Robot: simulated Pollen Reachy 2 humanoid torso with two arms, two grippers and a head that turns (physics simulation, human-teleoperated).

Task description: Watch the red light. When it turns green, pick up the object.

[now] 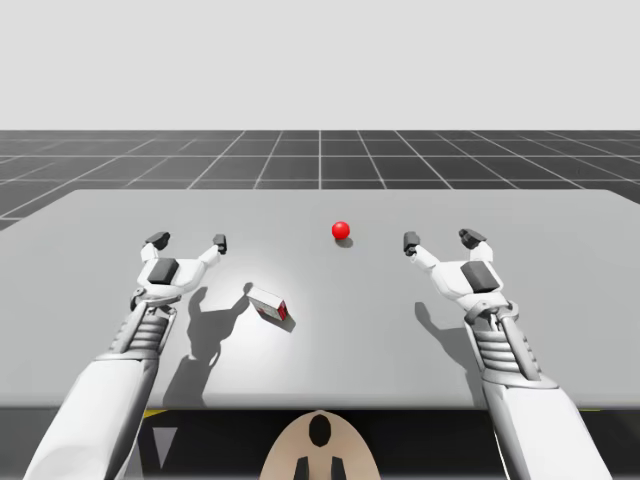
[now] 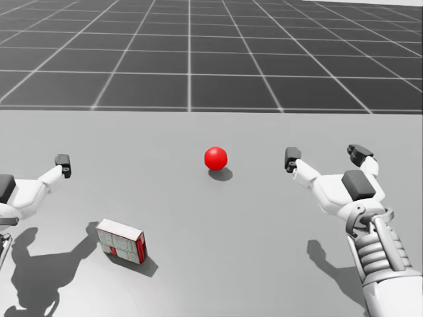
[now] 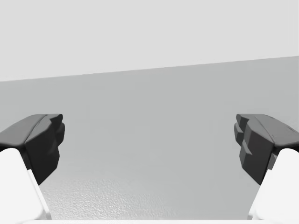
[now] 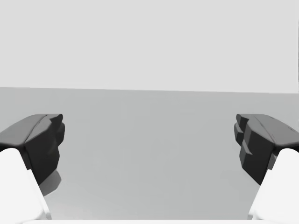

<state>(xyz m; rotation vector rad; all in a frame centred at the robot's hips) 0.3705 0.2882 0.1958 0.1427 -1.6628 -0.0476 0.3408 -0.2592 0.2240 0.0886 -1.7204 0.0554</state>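
Overhead, the grey table (image 1: 560, 330) spreads wide and flat, matte, with a brighter patch of light near its middle. Beyond its far edge a dark floor (image 1: 320, 155) ruled with pale grid lines runs back to a plain light-grey backdrop. The light (image 1: 341, 231), a small glossy ball, glows red and sits on the table toward the far side, slightly to my right of centre, with a small shadow beside it. The box (image 1: 268, 304), white with red on one end, lies on the table nearer to me and to my left of centre, turned at an angle to the table's edge, well apart from the light. Both my arms come in low over the near edge and stretch forward, one on each side, casting dark shadows on the surface. My left gripper (image 1: 188, 241) hovers farther back than the box and to its left, not touching it. My right gripper (image 1: 441, 240) hangs off to the right of the light, apart from it. Each wrist view shows dark fingers (image 3: 42, 140) spread wide with bare table between them, so both grippers are released and grasp nothing.
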